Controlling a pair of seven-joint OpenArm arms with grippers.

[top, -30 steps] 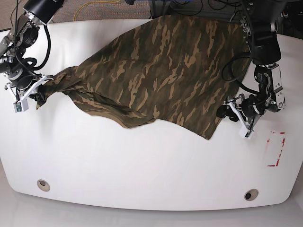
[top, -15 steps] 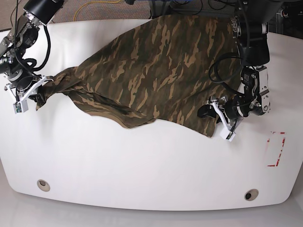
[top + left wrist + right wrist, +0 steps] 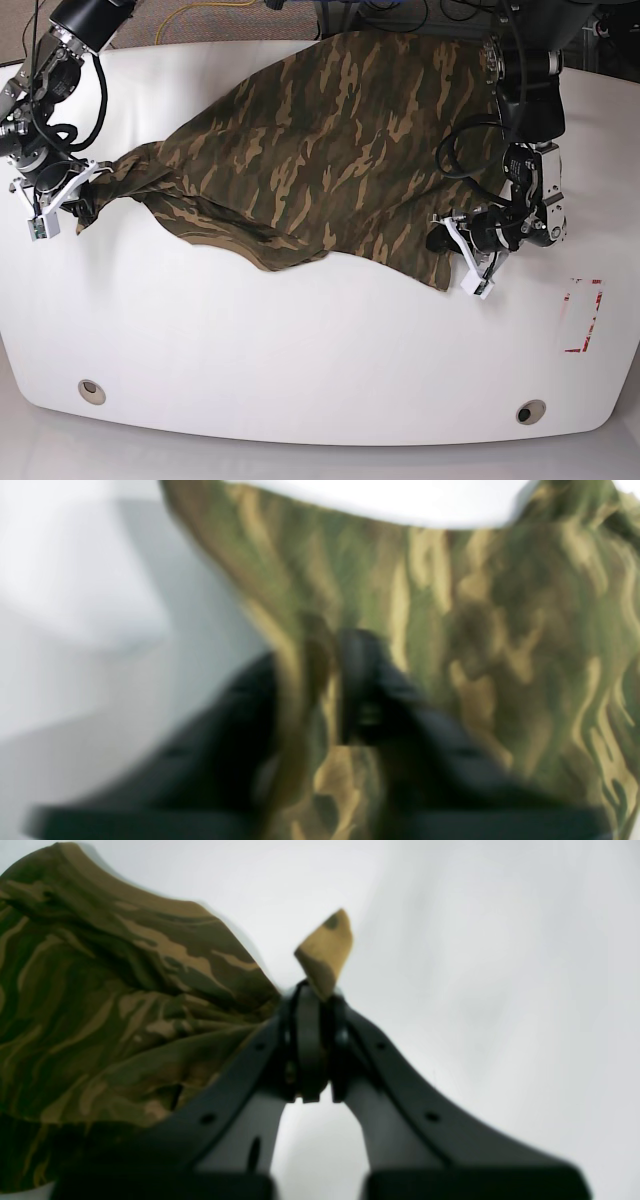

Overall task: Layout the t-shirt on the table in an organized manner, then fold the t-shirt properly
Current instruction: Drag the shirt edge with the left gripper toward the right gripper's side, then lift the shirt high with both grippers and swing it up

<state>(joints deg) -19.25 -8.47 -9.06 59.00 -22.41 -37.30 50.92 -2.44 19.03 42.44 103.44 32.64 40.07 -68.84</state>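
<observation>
Two round holes, the left one (image 3: 92, 392) near eight o'clock and the right one (image 3: 531, 412) near four o'clock, show along the near edge of the white worktop (image 3: 300, 370) in the base view; neither wrist view has them. A red tape mark (image 3: 583, 315), also at four o'clock but farther in, appears only there too.

Beyond these lies the camouflage shirt (image 3: 300, 150), spread from the middle of the worktop up to twelve o'clock and on toward one o'clock, with one narrow end drawn out to ten o'clock. Its near edge is uneven in the base view.

At three o'clock, the left fingers (image 3: 457, 235) are at the shirt's near right corner. From the base view their grip is hard to read, but the left wrist view, though blurred, shows them closing on a strip of cloth running between them.

At ten o'clock, the right fingers (image 3: 82, 204) pinch the drawn-out end. The right wrist view adds a small tip of cloth poking up past them, and folds bunched toward nine o'clock, details too small to make out in the base view.

Farthest off, at eleven o'clock behind the worktop, a yellow cable (image 3: 215, 6) shows only in the base view.
</observation>
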